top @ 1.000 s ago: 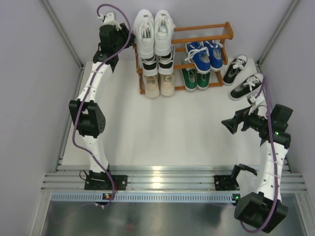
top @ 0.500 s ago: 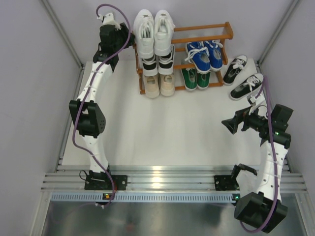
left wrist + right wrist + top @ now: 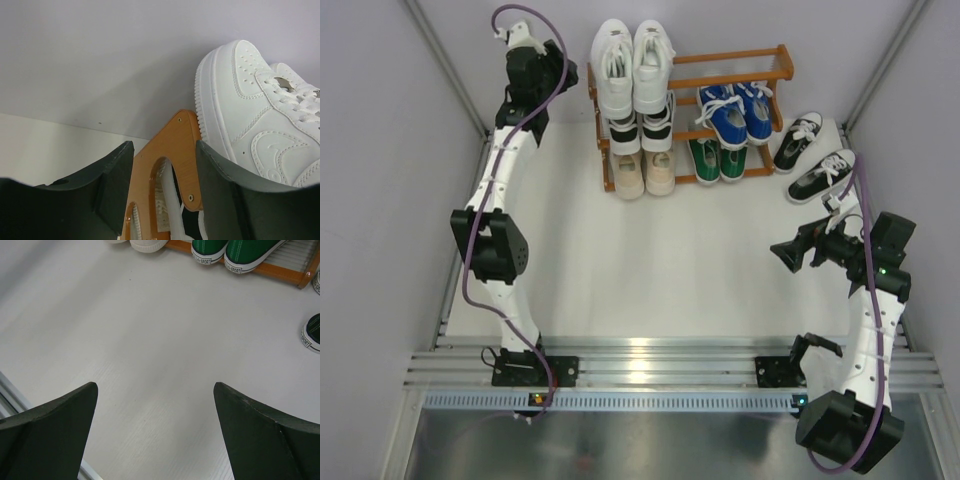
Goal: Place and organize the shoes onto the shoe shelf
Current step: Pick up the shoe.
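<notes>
The shoe shelf [image 3: 732,57] stands at the back of the table. An all-white pair [image 3: 635,65] is on its top tier at the left, a black pair [image 3: 642,130] below it and a beige pair [image 3: 645,172] at the bottom. A blue pair [image 3: 735,112] and a green pair [image 3: 718,158] fill the right side. Another black pair [image 3: 812,158] lies on the table to the right of the shelf. My left gripper [image 3: 560,72] is open and empty beside the shelf's left end; its wrist view shows the side panel [image 3: 172,160] and a white shoe [image 3: 250,115]. My right gripper [image 3: 788,255] is open and empty over the table.
Grey walls close in at the left, right and back. The metal rail [image 3: 640,365] with the arm bases runs along the near edge. The right wrist view shows the green shoes' heels [image 3: 225,250], the shelf's bottom edge [image 3: 285,271] and a black shoe's heel [image 3: 312,332].
My left gripper has drawn back to the left and away from the shelf's left end. The right arm and the shoes have not moved.
</notes>
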`<state>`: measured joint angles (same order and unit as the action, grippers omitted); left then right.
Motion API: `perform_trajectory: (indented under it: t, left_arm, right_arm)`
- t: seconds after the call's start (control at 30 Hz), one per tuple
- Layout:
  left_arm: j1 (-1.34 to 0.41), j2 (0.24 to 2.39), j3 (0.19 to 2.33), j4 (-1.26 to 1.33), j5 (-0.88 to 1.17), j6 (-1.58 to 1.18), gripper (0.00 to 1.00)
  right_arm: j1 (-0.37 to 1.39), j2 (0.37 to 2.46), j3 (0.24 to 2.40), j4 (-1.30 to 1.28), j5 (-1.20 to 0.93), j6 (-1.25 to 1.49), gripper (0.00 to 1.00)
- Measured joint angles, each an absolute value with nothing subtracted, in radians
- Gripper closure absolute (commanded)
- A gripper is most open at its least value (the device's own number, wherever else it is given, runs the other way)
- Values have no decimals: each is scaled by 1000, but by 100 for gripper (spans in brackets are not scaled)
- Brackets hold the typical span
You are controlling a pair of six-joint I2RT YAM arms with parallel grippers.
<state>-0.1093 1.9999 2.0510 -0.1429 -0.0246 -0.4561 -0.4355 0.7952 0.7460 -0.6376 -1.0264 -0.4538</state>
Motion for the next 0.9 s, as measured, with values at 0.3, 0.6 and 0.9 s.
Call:
perform_trajectory:
  t: [0.3,0.6,0.9]
  left_arm:
    - [-53,1697,1662,-76,93,-470,28]
    - [-20,1002,918,-12,202,-442,8]
    - [-22,603,599,-167,246,-363,8]
  right_arm:
    - [-437,820,749,-654,-1013,-479,0]
    - [-439,1110,1068,-739,-822,-431,10]
    - [-437,1435,1333,-623,-524,-123,36]
